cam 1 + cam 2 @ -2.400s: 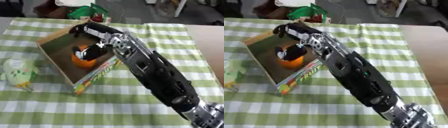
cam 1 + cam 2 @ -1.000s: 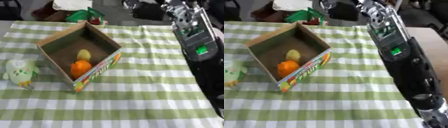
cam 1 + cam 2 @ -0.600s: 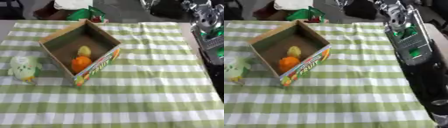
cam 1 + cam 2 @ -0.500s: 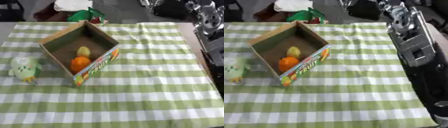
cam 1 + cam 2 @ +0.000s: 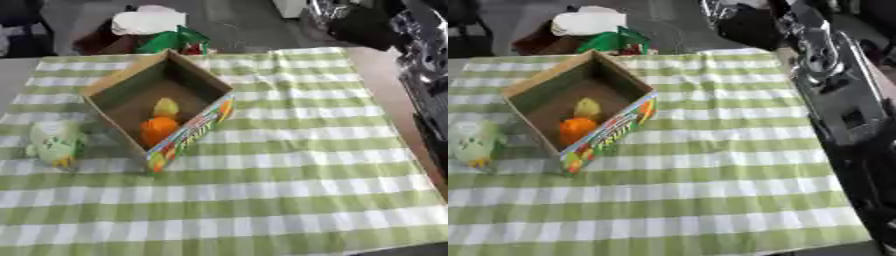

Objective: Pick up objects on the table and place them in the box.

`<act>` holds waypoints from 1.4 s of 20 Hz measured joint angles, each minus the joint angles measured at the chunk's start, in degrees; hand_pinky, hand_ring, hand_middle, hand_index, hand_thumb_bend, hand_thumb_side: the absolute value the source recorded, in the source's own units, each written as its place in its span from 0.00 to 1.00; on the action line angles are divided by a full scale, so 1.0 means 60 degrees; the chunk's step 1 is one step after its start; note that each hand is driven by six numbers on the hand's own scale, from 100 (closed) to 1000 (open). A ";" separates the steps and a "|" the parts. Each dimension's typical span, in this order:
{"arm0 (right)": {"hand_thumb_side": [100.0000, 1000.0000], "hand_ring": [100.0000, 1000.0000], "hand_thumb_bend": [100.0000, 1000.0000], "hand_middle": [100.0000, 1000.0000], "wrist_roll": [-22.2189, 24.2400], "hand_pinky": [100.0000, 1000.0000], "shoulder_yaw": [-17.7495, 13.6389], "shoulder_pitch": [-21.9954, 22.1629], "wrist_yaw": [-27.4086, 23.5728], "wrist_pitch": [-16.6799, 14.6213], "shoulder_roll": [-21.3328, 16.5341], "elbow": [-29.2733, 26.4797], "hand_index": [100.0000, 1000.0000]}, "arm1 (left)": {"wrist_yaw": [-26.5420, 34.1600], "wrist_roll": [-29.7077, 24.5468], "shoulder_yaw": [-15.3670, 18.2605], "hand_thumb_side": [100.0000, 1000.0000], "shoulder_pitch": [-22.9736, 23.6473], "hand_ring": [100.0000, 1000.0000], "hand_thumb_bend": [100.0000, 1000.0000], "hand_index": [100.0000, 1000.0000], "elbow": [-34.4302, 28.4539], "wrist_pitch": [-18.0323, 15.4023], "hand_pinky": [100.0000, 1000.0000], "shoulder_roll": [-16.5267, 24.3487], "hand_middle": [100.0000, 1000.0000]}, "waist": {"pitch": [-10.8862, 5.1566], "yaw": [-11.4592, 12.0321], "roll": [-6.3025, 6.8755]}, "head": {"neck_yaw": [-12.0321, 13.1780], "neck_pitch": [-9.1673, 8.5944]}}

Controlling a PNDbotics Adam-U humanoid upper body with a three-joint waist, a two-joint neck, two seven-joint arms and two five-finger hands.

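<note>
1. The cardboard box (image 5: 157, 107) stands open on the green-checked cloth (image 5: 289, 170) covering the counter.
2. Inside the box lie an orange fruit (image 5: 157, 131) and, just behind it, a small yellow item (image 5: 165, 107).
3. A pale green-and-yellow toy (image 5: 55, 145) sits on the cloth just left of the box, outside it.
4. The right arm (image 5: 833, 95) runs along the right edge; its robot hand is blurred at the top, finger state cannot be told.
5. Left robot hand: not visible.

The right arm (image 5: 837, 95) was a chunky black-and-silver thing, boxy grey panels with shiny metal bits up near the top.
</note>
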 measured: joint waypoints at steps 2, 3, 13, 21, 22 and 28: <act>0.27 0.85 0.00 0.72 -0.0283 0.76 0.0044 0.0157 -0.0270 -0.0190 0.0000 0.0000 0.87 | -0.0252 -0.0094 -0.0037 0.65 -0.0116 0.59 0.00 0.73 0.0189 0.0025 0.41 0.0297 0.62 | -0.0021 -0.0006 0.0037 | 0.0022 0.0005; 0.27 0.85 0.00 0.72 -0.0421 0.76 0.0057 0.0224 -0.0388 -0.0255 0.0000 0.0000 0.87 | -0.0374 -0.0168 -0.0058 0.63 -0.0188 0.59 0.00 0.73 0.0311 0.0030 0.41 0.0464 0.62 | -0.0022 -0.0006 0.0046 | 0.0026 0.0008; 0.28 0.85 0.00 0.72 -0.1206 0.76 0.0212 0.0515 -0.0709 -0.0612 0.0000 0.0000 0.87 | -0.1750 -0.1429 -0.0426 0.63 -0.1187 0.65 0.00 0.80 0.2048 -0.0300 0.47 0.2429 0.67 | 0.0155 -0.0064 -0.0079 | 0.0176 0.0079; 0.27 0.85 0.00 0.72 -0.1361 0.76 0.0157 0.0660 -0.0724 -0.0783 0.0019 0.0000 0.87 | -0.2860 -0.2533 -0.1584 0.96 -0.2160 0.75 0.29 0.89 0.3505 -0.0984 0.61 0.3557 0.75 | 0.0302 -0.0129 -0.0158 | 0.0402 0.0030; 0.27 0.85 0.00 0.72 -0.1363 0.76 0.0152 0.0669 -0.0724 -0.0782 0.0025 0.0000 0.87 | -0.3000 -0.2670 -0.1772 0.96 -0.2280 0.75 0.29 0.89 0.3706 -0.1055 0.61 0.3650 0.75 | 0.0304 -0.0142 -0.0176 | 0.0423 0.0016; 0.27 0.85 0.00 0.72 -0.1366 0.76 0.0151 0.0688 -0.0726 -0.0779 0.0082 0.0000 0.87 | -0.3798 -0.3466 -0.2856 1.00 -0.2919 0.77 0.58 0.91 0.4677 -0.1190 0.64 0.3853 0.77 | 0.0352 -0.0152 -0.0193 | 0.0463 -0.0014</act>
